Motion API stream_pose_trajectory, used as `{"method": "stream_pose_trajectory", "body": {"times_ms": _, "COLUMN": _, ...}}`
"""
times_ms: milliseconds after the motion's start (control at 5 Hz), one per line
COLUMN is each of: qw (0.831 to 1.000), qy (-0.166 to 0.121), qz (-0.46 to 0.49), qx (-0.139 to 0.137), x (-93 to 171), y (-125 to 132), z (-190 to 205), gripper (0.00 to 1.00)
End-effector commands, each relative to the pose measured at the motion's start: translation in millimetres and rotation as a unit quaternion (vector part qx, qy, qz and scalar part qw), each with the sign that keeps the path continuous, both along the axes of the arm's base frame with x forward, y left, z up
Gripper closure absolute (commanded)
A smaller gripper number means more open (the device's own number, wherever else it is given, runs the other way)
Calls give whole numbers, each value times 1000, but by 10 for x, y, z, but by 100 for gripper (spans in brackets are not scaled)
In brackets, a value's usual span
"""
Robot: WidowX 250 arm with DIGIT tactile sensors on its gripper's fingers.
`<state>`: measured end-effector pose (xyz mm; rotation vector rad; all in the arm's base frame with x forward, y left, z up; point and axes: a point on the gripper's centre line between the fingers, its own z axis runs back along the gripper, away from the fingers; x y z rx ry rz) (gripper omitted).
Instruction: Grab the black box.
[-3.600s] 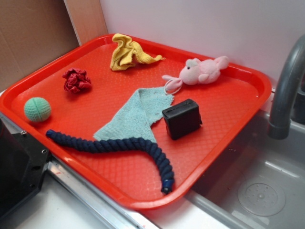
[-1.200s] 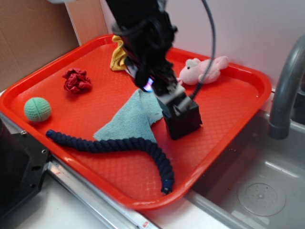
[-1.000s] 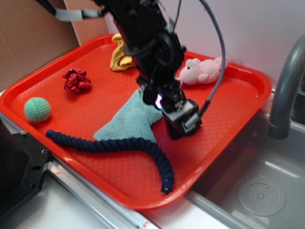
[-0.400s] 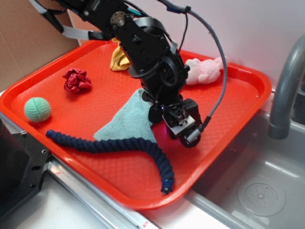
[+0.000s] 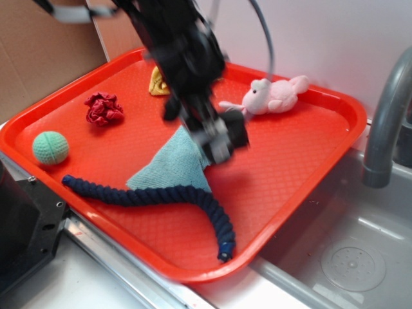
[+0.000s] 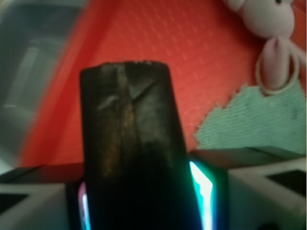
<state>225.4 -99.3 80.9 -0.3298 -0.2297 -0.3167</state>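
While gripper (image 5: pixel 217 138) clamps black box (image 6: pixel 129 143), red tray (image 5: pixel 302 161) lies open beneath.

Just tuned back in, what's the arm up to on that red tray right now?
The gripper is shut on the black box, which the wrist view shows clamped between the jaws. In the exterior view the box looks lifted off the red tray, above the edge of the teal cloth, though motion blur hides detail. The pink plush toy, navy rope, green ball, red scrunchie and yellow cloth lie on the tray.
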Motion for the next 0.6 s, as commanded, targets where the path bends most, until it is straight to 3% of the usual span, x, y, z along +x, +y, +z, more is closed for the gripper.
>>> {"method": "stream_pose_trajectory", "body": {"times_ms": 0, "qw": 991, "qy": 17, "qz": 131, "qx": 32, "x": -313, "y": 923, "z": 1128, "gripper": 100}}
{"method": "stream_pose_trajectory", "body": {"times_ms": 200, "qw": 970, "qy": 67, "qz": 206, "qx": 107, "x": -524, "y": 1295, "z": 1349, "gripper": 100}}
{"method": "stream_pose_trajectory", "body": {"times_ms": 400, "qw": 963, "qy": 73, "qz": 222, "qx": 136, "x": -476, "y": 1385, "z": 1492, "gripper": 100}}
